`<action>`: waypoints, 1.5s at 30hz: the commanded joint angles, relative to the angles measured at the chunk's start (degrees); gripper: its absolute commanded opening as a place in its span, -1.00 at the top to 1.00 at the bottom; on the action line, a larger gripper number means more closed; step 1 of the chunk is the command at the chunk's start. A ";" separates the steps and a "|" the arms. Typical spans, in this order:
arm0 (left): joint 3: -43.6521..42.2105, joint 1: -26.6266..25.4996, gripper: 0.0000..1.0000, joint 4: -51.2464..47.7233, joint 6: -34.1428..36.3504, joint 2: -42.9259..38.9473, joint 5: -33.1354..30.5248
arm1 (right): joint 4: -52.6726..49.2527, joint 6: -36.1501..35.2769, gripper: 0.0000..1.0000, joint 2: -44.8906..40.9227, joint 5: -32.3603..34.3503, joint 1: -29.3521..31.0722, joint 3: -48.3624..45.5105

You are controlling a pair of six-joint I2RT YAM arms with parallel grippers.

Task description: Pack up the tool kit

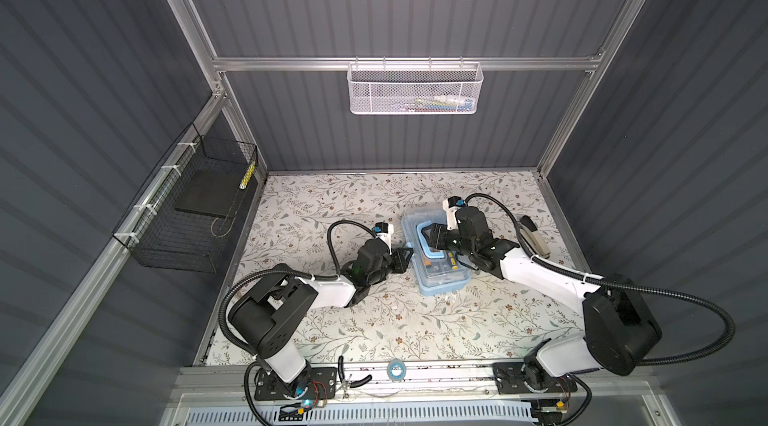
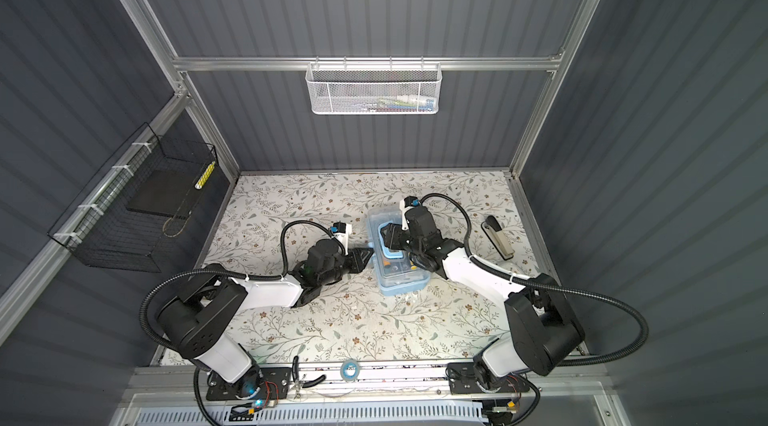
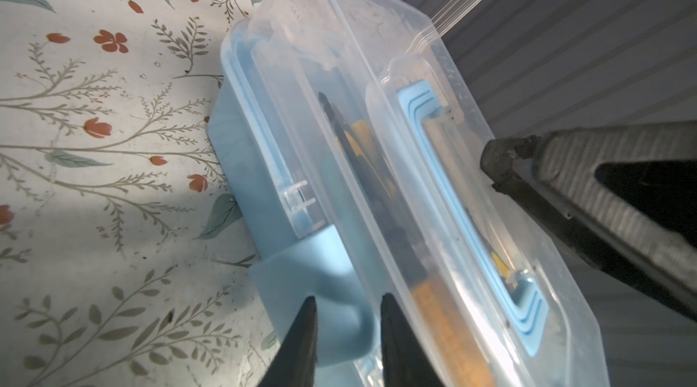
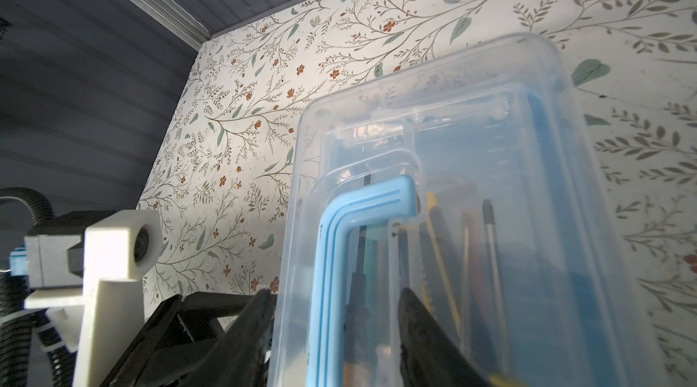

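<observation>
Under right hand point(image 1: 433, 237) — tool kit point(image 1: 442, 280), lid point(image 1: 415, 218) down

White mesh basket point(image 1: 395, 96) hangs behind, black wire basket point(image 1: 174, 255) left.

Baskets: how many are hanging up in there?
2. A white mesh basket hangs from the rail on the back wall. A black wire basket hangs on the left wall. No others show.

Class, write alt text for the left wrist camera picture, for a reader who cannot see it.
A light-blue tool kit, clear lid down, tools inside, lies on a floral table. The left gripper has its tips at the side latch; a right gripper fingertip is above the lid beside the handle.
</observation>
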 commanded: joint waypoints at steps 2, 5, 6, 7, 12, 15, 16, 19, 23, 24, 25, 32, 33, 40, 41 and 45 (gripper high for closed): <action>0.24 -0.10 0.42 1.95 -0.73 1.13 1.90 | -13.79 0.55 -0.11 3.95 -0.48 0.16 -3.15; 0.04 -0.12 0.41 2.71 -1.30 1.82 2.50 | -13.83 0.90 -0.10 3.87 -0.98 0.14 -3.24; -0.02 -0.12 0.41 2.77 -1.50 2.00 2.91 | -14.01 1.15 -0.10 3.79 -1.54 0.13 -3.24; 0.00 -0.15 0.39 2.77 -1.53 2.24 3.29 | -14.08 1.19 -0.10 3.53 -2.12 0.17 -3.24; -1.51 -0.14 0.35 5.41 -3.31 3.33 4.17 | -14.74 1.62 -0.10 2.68 -2.84 0.13 -3.72; -2.74 -0.17 0.35 9.22 -5.01 5.20 4.68 | -14.49 2.06 -0.10 2.66 -4.06 0.18 -4.57; -3.02 -0.18 0.35 10.87 -5.71 6.14 5.06 | -14.23 2.30 -0.10 2.63 -4.59 0.12 -5.02; -3.80 -0.11 0.35 15.82 -8.09 9.00 6.19 | -13.00 3.53 -0.09 2.16 -5.98 0.12 -6.78; -4.61 -0.12 0.36 23.29 -11.30 13.20 7.79 | -10.77 5.49 -0.08 0.98 -7.60 0.42 -9.88; -4.76 -0.16 0.36 24.91 -12.12 14.24 8.03 | -10.17 6.09 -0.07 0.72 -7.98 0.47 -10.73; -5.03 -0.15 0.36 26.78 -12.95 15.27 8.14 | -9.53 6.58 -0.06 0.61 -8.27 0.66 -11.54; -6.08 -0.28 0.40 34.41 -16.22 20.26 8.26 | -6.62 8.30 -0.02 0.48 -9.42 1.61 -15.07; -6.00 -0.26 0.41 34.74 -16.33 20.65 8.20 | -6.26 8.40 -0.02 0.65 -9.64 1.76 -15.27; -5.63 -0.27 0.43 36.08 -17.04 22.10 7.25 | -5.65 9.08 0.00 2.49 -11.02 2.52 -14.71; -5.51 -0.23 0.44 36.33 -17.18 22.30 7.28 | -5.61 9.19 0.00 2.67 -11.19 2.64 -14.55; -5.21 -0.23 0.44 37.28 -17.79 23.51 7.19 | -5.91 9.62 0.00 3.50 -11.47 3.31 -13.81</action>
